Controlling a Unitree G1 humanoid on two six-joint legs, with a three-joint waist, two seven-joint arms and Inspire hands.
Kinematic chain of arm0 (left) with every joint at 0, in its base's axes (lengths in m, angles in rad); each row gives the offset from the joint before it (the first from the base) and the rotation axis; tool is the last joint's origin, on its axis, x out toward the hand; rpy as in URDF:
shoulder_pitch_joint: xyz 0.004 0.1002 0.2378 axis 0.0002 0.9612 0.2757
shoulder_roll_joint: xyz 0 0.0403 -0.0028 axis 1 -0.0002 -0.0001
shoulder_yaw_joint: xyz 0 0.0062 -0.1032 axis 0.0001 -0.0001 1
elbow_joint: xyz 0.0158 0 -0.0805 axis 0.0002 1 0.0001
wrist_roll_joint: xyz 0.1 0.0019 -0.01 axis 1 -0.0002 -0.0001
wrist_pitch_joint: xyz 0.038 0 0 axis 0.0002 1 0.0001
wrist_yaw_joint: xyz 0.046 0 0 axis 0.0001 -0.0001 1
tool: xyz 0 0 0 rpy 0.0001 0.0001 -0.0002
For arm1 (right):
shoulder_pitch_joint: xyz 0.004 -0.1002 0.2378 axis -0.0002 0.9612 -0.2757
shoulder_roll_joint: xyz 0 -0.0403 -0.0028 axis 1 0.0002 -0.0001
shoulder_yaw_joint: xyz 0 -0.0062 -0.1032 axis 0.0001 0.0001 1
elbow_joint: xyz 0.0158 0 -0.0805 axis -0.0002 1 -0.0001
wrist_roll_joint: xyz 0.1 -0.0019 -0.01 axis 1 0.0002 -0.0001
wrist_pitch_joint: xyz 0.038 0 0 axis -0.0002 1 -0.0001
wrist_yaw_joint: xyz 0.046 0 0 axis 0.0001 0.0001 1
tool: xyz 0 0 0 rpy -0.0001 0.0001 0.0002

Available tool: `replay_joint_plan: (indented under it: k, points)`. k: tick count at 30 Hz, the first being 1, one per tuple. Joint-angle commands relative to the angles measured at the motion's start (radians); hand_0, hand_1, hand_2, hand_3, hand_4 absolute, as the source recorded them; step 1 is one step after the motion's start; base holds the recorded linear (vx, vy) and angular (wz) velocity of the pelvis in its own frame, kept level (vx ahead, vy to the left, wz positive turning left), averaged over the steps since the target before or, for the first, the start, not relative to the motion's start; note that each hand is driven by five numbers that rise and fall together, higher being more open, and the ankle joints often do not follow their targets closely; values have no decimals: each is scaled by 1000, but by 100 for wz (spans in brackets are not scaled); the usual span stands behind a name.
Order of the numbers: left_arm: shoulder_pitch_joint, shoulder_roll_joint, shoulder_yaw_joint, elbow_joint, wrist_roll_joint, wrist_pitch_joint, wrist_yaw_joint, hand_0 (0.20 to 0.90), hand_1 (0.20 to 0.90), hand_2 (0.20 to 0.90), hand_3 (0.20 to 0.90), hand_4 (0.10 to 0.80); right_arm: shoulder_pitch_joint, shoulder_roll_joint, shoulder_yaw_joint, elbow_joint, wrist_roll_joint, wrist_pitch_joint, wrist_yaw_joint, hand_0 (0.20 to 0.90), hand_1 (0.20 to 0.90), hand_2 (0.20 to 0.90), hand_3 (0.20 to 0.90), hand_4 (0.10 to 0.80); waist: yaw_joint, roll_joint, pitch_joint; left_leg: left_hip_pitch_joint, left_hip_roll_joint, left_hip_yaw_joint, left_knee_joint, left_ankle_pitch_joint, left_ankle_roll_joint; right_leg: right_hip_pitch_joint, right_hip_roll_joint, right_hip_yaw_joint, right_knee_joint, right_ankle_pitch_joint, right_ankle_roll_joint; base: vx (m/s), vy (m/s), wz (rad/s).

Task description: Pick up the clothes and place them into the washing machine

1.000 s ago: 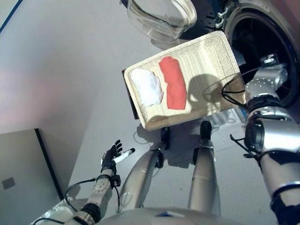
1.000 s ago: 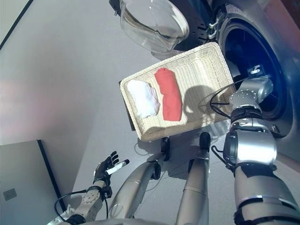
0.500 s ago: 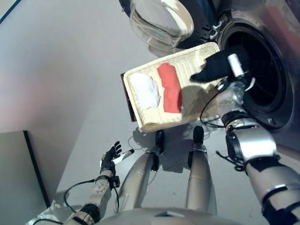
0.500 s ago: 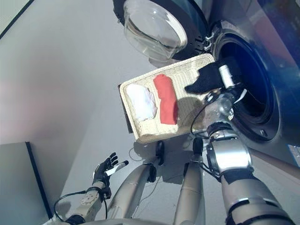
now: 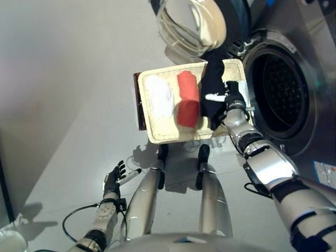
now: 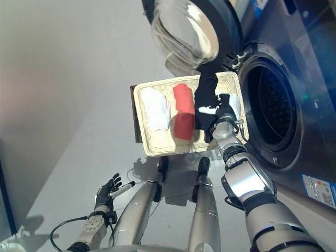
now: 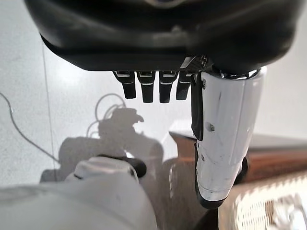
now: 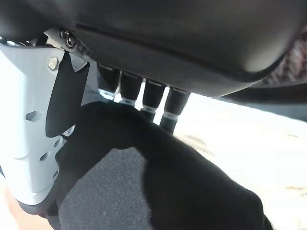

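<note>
A shallow wicker basket (image 5: 173, 138) holds a white cloth (image 5: 159, 97) and a red cloth (image 5: 188, 100) side by side. My right hand (image 5: 231, 103) is over the basket's right part, next to the washing machine's open drum (image 5: 278, 97). It is shut on a black cloth (image 5: 211, 84) that hangs above the basket. In the right wrist view the fingers (image 8: 144, 93) curl over the black cloth (image 8: 144, 191), with the white-covered thumb beside it. My left hand (image 5: 112, 178) hangs low by my side, open and empty; it also shows in the left wrist view (image 7: 158, 33).
The machine's round glass door (image 5: 191, 23) stands open above the basket's far edge. The basket rests on a low dark brown box (image 5: 138, 102). Grey floor spreads to the left.
The whole view has shifted. The black cloth came into view in my right hand by the drum, and hand and cloth are now over the basket's right part. The left hand stays low.
</note>
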Motion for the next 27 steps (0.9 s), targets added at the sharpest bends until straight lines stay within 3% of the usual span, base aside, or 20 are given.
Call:
replay_joint_plan:
  k: [1,11,14,17,21,27]
  points:
    - [-10,80,47,5,16,-40,49,900,900,900,900,800,-70,-52,-101,-41,170,-111,-72,900,900,900,900,800,32,-3,10,-22,17,25,-17,23,-65,96,-15,-58,-58,-10,-6,32,11,28]
    - [-3,89,54,28,18,-36,34,900,900,900,900,800,-14,-77,-252,-75,468,-185,1,900,900,900,900,800,27,17,-13,-1,10,49,-32,14,-52,101,-20,-24,-68,-4,-3,11,43,-5]
    - [15,79,41,10,-3,-36,12,900,900,900,900,800,35,-66,-403,-138,777,-266,67,900,900,900,900,800,15,46,-21,6,11,62,-39,8,-50,98,-22,-10,-73,-6,0,29,55,-15]
    - [27,65,28,5,-22,-33,-6,900,900,900,900,800,76,-38,-507,-205,953,-324,120,900,900,900,900,800,7,70,-30,11,13,74,-51,6,-47,92,-25,4,-78,-9,3,35,54,-16]
    - [36,39,-1,8,-45,-31,-25,900,900,900,900,800,96,-23,-605,-272,1073,-399,140,900,900,900,900,800,10,110,-51,24,9,85,-71,6,-44,92,-28,22,-89,-10,8,56,47,-15]
    - [38,14,-49,7,-51,-37,-30,900,900,900,900,800,69,-35,-705,-317,1115,-490,99,900,900,900,900,800,20,171,-80,45,-3,97,-91,4,-43,101,-40,42,-107,-7,17,51,46,-11]
